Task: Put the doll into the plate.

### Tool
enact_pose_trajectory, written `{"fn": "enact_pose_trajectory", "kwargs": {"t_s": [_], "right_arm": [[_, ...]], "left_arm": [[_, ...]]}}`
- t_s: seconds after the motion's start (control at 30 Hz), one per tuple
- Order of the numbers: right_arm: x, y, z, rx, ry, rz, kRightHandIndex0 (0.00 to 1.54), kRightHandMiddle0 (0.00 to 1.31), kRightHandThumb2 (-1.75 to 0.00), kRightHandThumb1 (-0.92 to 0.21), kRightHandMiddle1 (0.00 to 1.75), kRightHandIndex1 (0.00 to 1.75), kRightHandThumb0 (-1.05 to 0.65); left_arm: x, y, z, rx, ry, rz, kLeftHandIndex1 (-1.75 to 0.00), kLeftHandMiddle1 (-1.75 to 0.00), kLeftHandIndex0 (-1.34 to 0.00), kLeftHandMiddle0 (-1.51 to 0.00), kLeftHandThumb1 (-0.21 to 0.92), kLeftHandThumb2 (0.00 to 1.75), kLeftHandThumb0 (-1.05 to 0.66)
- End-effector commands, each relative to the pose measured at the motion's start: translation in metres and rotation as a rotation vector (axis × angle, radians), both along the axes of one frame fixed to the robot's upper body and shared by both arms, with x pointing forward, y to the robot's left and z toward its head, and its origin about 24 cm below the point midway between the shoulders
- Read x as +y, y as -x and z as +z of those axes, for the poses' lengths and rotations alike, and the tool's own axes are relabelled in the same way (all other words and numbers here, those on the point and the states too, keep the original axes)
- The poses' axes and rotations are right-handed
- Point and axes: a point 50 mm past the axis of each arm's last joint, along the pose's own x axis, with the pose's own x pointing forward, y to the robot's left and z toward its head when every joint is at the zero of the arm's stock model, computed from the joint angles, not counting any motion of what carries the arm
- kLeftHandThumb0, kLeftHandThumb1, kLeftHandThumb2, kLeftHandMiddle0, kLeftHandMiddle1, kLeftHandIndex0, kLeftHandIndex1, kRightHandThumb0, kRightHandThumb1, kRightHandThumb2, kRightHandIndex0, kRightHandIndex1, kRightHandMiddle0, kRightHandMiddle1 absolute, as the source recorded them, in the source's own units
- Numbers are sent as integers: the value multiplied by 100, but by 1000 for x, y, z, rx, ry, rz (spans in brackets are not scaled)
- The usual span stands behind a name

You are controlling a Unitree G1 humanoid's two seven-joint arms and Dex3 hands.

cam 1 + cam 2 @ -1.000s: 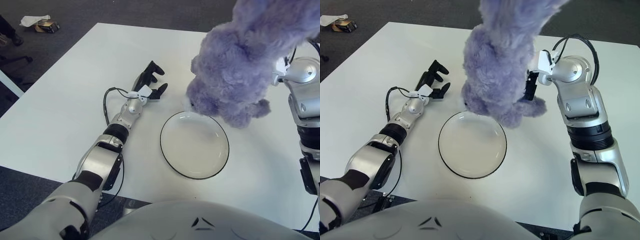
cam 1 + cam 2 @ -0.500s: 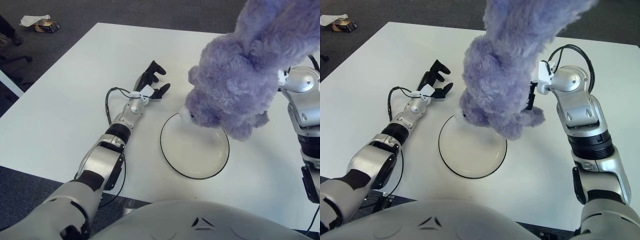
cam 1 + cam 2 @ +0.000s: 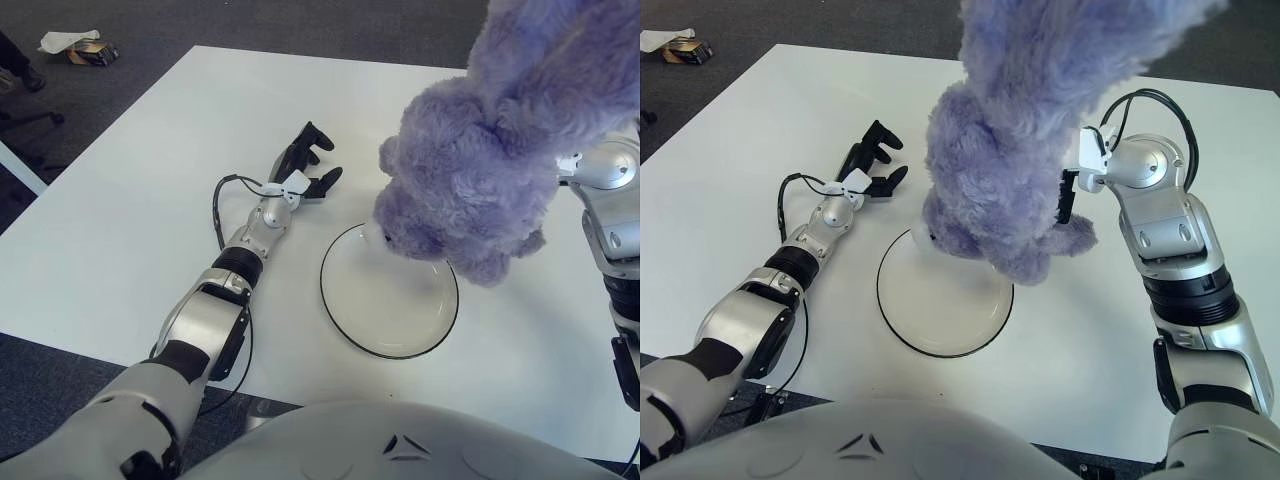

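Observation:
A fluffy purple doll (image 3: 480, 170) hangs head down, close to my eyes, with its head over the far right rim of the plate (image 3: 385, 320). The plate is a clear round dish with a dark rim on the white table (image 3: 120, 220). My right arm (image 3: 1160, 220) rises from the right and disappears behind the doll. The right hand is hidden by the fur, and the doll is aloft in its grasp. My left hand (image 3: 305, 165) shows on the table to the left of the plate, with its black fingers spread and nothing in them.
A black cable (image 3: 215, 205) loops beside my left wrist. On the dark floor beyond the table's far left corner lie a small box and crumpled paper (image 3: 85, 47). The table's near edge runs just below the plate.
The doll has come down a little toward the plate's far rim and swayed slightly. My right elbow has shifted a bit to the right. The left hand has stayed put.

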Motion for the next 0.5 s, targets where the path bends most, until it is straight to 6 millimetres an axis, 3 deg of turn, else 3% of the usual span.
{"fn": "enact_pose_trajectory", "kwargs": {"t_s": [0.0, 0.1, 0.2, 0.37, 0.47], "right_arm": [[-2, 2, 2, -21, 10, 22, 91, 71, -174, 7, 168, 174, 0], [-3, 2, 1, -12, 9, 26, 91, 80, -170, 9, 152, 174, -1], [-4, 1, 0, -4, 8, 9, 89, 80, -165, 6, 147, 175, -1], [-6, -1, -2, 0, 14, -26, 84, 69, -157, -4, 152, 175, -2], [-7, -1, -3, -3, 8, -52, 67, 62, -150, -13, 167, 175, -1]], "left_arm": [[-1, 10, -23, 96, -52, -5, -175, -163, -25, -39, 63, 91, -1], [-1, 10, -23, 92, -57, -1, -175, -163, -25, -38, 63, 91, -1], [-1, 10, -23, 86, -62, 3, -175, -163, -25, -39, 62, 92, -1], [-2, 10, -23, 80, -67, 7, -175, -161, -23, -39, 65, 88, -1], [-2, 10, -23, 80, -71, 11, -175, -158, -23, -40, 66, 85, -1]]}}
